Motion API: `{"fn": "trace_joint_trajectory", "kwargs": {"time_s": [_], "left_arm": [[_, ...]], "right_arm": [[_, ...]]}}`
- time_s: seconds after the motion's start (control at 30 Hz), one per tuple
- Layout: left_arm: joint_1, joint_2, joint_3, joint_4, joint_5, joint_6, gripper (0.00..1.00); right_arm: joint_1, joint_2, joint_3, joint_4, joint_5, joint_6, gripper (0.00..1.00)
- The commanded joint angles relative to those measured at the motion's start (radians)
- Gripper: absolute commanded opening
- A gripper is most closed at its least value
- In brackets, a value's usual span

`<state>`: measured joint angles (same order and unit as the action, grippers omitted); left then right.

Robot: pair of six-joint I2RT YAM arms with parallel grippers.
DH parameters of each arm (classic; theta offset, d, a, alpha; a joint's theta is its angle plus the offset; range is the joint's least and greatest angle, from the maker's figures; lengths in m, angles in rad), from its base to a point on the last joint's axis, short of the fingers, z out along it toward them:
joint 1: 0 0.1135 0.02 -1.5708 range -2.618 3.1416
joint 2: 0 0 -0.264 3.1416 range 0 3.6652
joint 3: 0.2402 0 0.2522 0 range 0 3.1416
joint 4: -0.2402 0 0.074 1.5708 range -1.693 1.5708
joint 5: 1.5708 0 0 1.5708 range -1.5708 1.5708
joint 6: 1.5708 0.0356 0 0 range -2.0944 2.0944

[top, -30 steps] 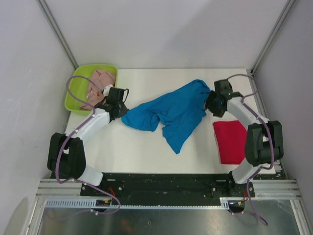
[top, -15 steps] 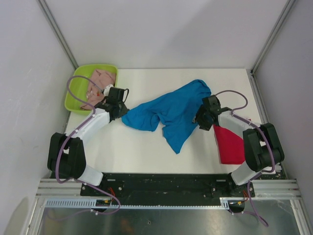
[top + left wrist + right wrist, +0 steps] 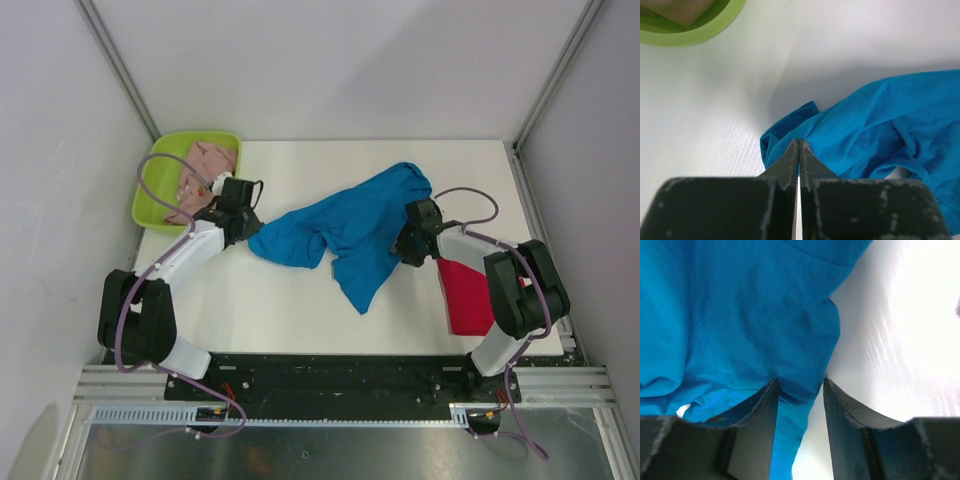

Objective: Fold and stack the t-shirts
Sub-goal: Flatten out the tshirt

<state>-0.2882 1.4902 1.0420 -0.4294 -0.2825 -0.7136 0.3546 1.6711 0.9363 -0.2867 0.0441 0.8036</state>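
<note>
One blue t-shirt point(image 3: 345, 225) pinched at 9 o'clock by left hand point(image 3: 799, 142) | 3 o'clock edge straddled by half-open right hand point(image 3: 800, 383)

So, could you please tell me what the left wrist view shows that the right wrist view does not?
Only the left wrist view shows the rim of the lime-green tray with pale pink cloth inside, and the left gripper shut on an edge of the blue t-shirt. Only the right wrist view shows the right gripper, jaws apart, with a fold of that shirt between them. Both show the blue t-shirt and the white table.
</note>
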Motion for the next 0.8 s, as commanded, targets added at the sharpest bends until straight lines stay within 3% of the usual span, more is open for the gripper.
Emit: {"fn": "trace_joint_trajectory", "kwargs": {"time_s": [0.0,0.1,0.2,0.4,0.77], "left_arm": [[0.009,0.0,0.045,0.015,-0.004,0.024,0.0],[0.015,0.001,0.044,0.015,-0.001,0.031,0.0],[0.024,0.004,0.049,0.015,0.013,0.056,0.0],[0.026,0.019,0.07,0.013,0.036,0.113,0.0],[0.026,0.085,0.103,0.014,0.094,0.14,0.0]], "right_arm": [[0.016,0.036,0.002,0.036,0.032,-0.001,0.37],[0.015,0.051,0.002,0.033,0.035,-0.007,0.13],[-0.013,0.025,0.002,-0.029,0.068,-0.042,0.02],[-0.147,-0.062,-0.015,-0.159,0.122,-0.152,0.0],[-0.339,-0.122,-0.104,-0.175,0.153,-0.232,0.0]]}}
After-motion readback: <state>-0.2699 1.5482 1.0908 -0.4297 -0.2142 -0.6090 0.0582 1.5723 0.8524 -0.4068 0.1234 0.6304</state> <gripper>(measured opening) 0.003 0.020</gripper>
